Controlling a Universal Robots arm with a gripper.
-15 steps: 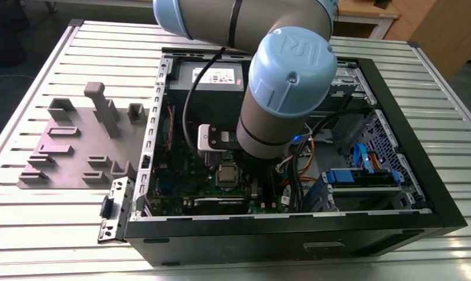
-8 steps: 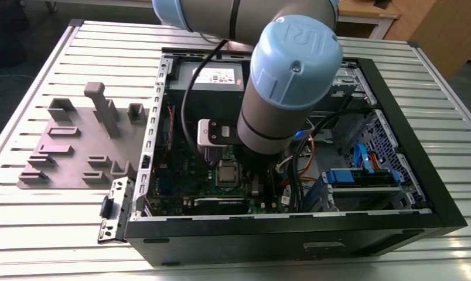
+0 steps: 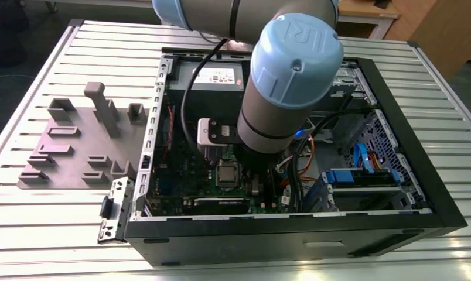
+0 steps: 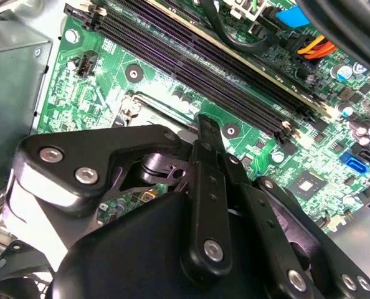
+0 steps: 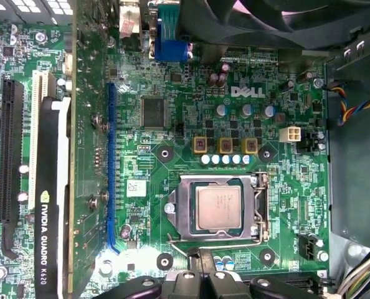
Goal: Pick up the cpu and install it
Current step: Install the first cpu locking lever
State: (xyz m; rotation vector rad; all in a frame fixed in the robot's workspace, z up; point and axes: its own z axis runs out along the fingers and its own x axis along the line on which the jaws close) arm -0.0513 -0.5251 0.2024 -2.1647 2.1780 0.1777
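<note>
The cpu [image 5: 219, 208], a small silvery square chip, lies flat in the metal socket frame [image 5: 185, 212] of the green board [image 5: 172, 143]. In the exterior view the cpu [image 3: 227, 174] shows inside the open computer case [image 3: 298, 234], just beside the lowered arm [image 3: 286, 88]. In the first wrist view my gripper [image 5: 202, 256] hovers just off one edge of the socket, its black fingers closed together with nothing between them. In the second wrist view the gripper [image 4: 208, 124] and its black links cover most of the socket.
A black graphics card [image 5: 48, 205] stands beside the socket. Long memory slots [image 4: 203, 68] run along its other side. Cables [image 3: 314, 152] and a blue drive bay [image 3: 361, 175] fill the case on the exterior view's right. A grey fixture plate [image 3: 79, 140] lies on the slatted table.
</note>
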